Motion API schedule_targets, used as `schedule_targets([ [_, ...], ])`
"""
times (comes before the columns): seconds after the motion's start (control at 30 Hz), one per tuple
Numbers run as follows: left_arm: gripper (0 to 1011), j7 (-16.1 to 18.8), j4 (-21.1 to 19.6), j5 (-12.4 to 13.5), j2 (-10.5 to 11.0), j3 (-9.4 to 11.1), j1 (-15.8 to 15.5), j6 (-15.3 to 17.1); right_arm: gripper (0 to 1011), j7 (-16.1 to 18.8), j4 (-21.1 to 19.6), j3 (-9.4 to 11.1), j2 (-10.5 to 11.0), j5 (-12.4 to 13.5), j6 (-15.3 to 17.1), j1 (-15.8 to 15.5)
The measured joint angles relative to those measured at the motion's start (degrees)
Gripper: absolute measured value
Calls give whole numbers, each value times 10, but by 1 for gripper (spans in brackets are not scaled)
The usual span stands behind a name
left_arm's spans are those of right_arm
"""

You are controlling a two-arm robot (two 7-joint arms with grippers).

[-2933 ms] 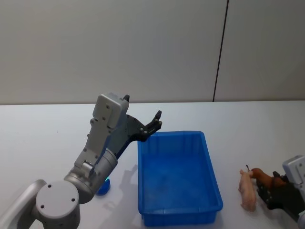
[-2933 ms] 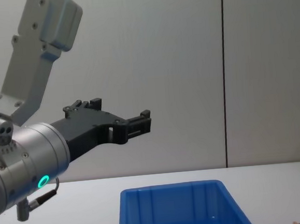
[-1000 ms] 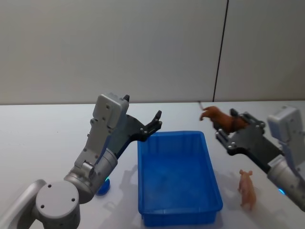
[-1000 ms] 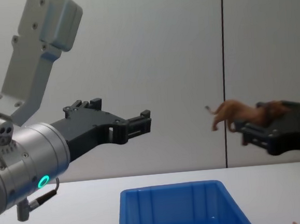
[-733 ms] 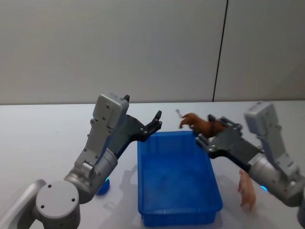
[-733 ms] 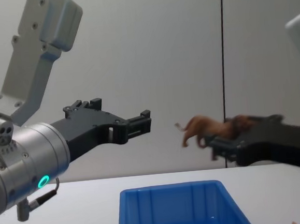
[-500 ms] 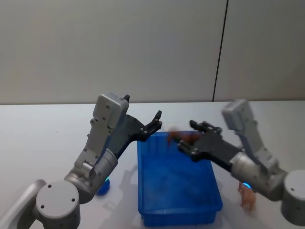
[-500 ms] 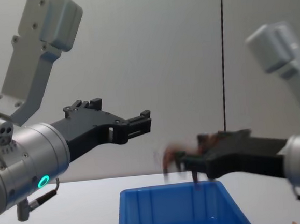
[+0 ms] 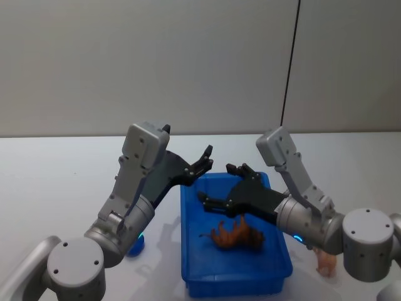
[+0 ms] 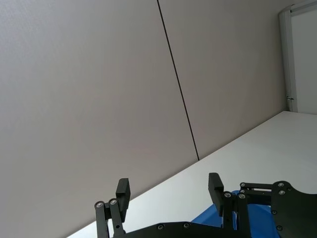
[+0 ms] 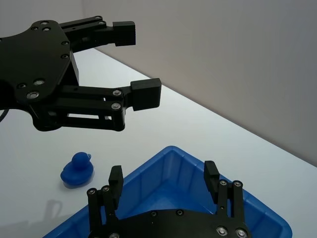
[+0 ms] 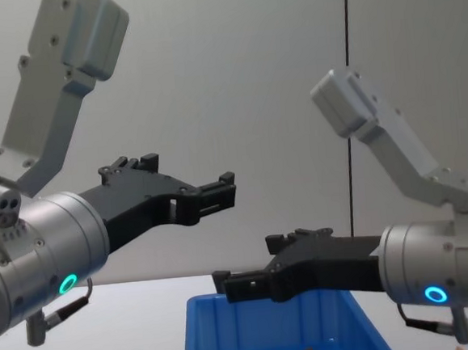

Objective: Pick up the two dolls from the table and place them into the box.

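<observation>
Right gripper (image 9: 220, 185) is hovering over the far half of the blue box (image 9: 188, 276), low above its rim. It is spread wide and holding nothing. In the right wrist view both its fingers are standing well apart with only the box wall between them.

Brown four-legged animal (image 9: 238, 235) is lying on the box floor, in the near half and a bit right of middle. It is sitting below the right gripper and clear of it. In the chest view just a brown sliver of it is poking up at the box's near edge.

Left gripper (image 9: 203, 160) is hanging raised over the box's far left corner, wide open and empty. It is sitting just above and left of the right gripper, not touching it.

Pink pig (image 9: 324, 263) is sitting on the table (image 9: 56, 182) just off the box's right side, near the near right corner. It is mostly hidden behind the right arm, so I can't tell its pose.

Blue duck toy (image 11: 78, 170) is standing upright on the table beside the box's left side, close to the near left corner. In the head view it is partly tucked behind the left arm.
</observation>
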Motion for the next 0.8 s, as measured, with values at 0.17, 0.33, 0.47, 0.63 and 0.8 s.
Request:
schedule_targets([
  [0.17, 1001, 0, 0, 0, 0, 0, 0, 0, 1001, 2, 1, 0, 0, 0, 0, 3],
  [0.33, 1001, 0, 0, 0, 0, 0, 0, 0, 1001, -7, -18, 11, 14, 5, -9, -5],
  [0.47, 1002, 0, 0, 0, 0, 0, 0, 0, 1001, -18, -42, 23, 31, 15, -16, -19],
  [0.63, 1002, 0, 0, 0, 0, 0, 0, 0, 1001, -38, -89, 47, 64, 45, -22, -52],
  [0.8, 1002, 0, 0, 0, 0, 0, 0, 0, 1001, -57, -140, 70, 102, 81, -22, -100],
])
